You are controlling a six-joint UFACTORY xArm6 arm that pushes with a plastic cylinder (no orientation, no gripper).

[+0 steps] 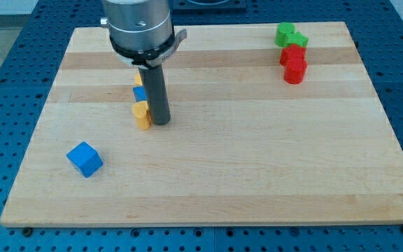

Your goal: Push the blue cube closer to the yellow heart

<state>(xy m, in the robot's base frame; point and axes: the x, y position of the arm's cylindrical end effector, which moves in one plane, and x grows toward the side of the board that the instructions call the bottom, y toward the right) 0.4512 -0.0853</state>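
The blue cube [85, 159] lies at the view's lower left on the wooden board [257, 168]. The yellow heart [141, 115] lies up and to the right of it, near the board's middle left. My tip [161, 122] stands right beside the heart, on its right, seemingly touching it. Just above the heart, partly hidden behind the rod, are a small blue block [139, 93] and a yellow block [138, 80], shapes unclear. The blue cube is far from my tip, down and to the left.
Two green blocks [290, 35] and two red blocks [294, 63] cluster at the view's top right. The board's edges border a blue perforated table.
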